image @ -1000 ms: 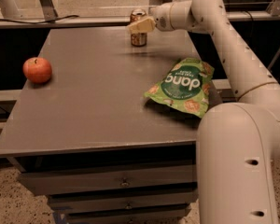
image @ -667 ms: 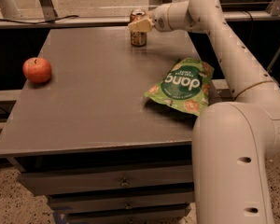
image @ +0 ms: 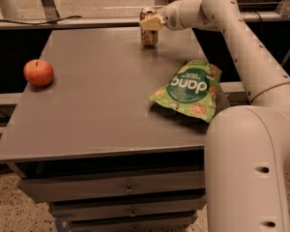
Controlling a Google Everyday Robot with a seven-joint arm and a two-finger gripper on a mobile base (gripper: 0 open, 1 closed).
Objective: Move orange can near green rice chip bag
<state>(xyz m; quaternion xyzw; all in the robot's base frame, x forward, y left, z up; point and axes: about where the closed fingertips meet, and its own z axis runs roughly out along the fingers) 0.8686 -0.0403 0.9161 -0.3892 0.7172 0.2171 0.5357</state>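
The orange can (image: pixel 148 35) stands upright near the table's far edge, a little right of the middle. My gripper (image: pixel 151 23) reaches in from the right and is closed around the can's upper part; a pale finger (image: pixel 152 23) crosses its front. The green rice chip bag (image: pixel 189 90) lies flat on the right side of the table, nearer to me than the can and well apart from it. My arm curves from the lower right up over the bag's right side.
A red apple (image: pixel 38 72) sits on the table's left side. The grey table (image: pixel 96 105) has drawers below its front edge. A rail runs behind the far edge. My arm's base (image: pixel 251 173) fills the lower right.
The gripper and the can have shifted slightly to the right together. The bag and the apple have not moved.
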